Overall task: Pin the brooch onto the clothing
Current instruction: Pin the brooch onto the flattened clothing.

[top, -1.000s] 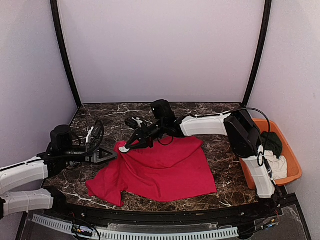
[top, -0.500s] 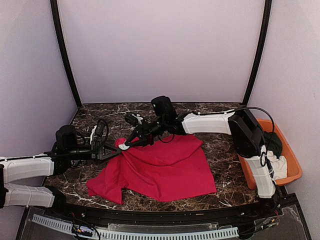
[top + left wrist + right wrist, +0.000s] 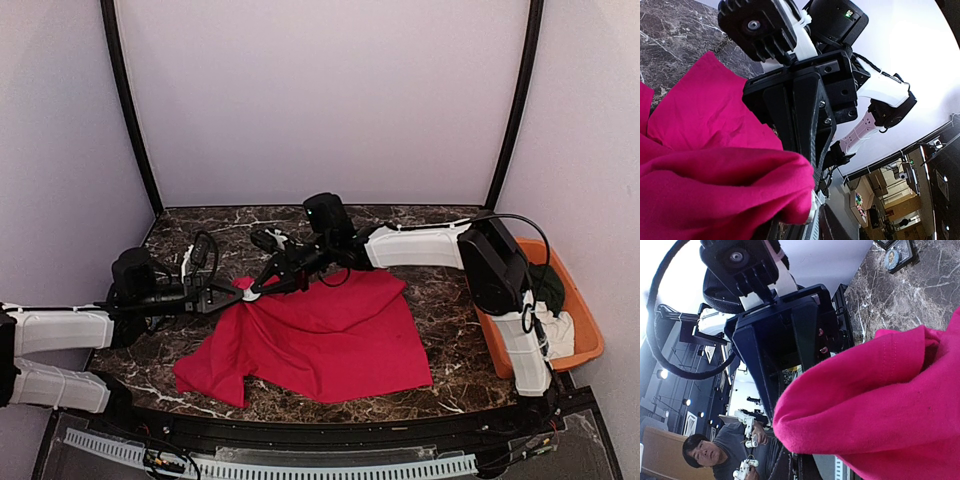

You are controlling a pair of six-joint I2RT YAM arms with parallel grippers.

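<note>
R gripper (image 3: 256, 290): jaws together, pinching raised far-left corner of red T-shirt (image 3: 330, 335) | L gripper (image 3: 230, 297): tips at same corner, against the cloth — apart or clamped, can't tell, fabric fills wrist cam | T-shirt: spread mid table (image 3: 440, 290), rest lies flat w/ folds — sleeve toward near-left edge

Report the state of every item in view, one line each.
red T-shirt: spread on the table, far left corner lifted.
right gripper: shut on the red T-shirt's lifted corner.
left gripper: at that corner, grip unclear.
orange bin: holds dark green garment and white cloth.
</note>
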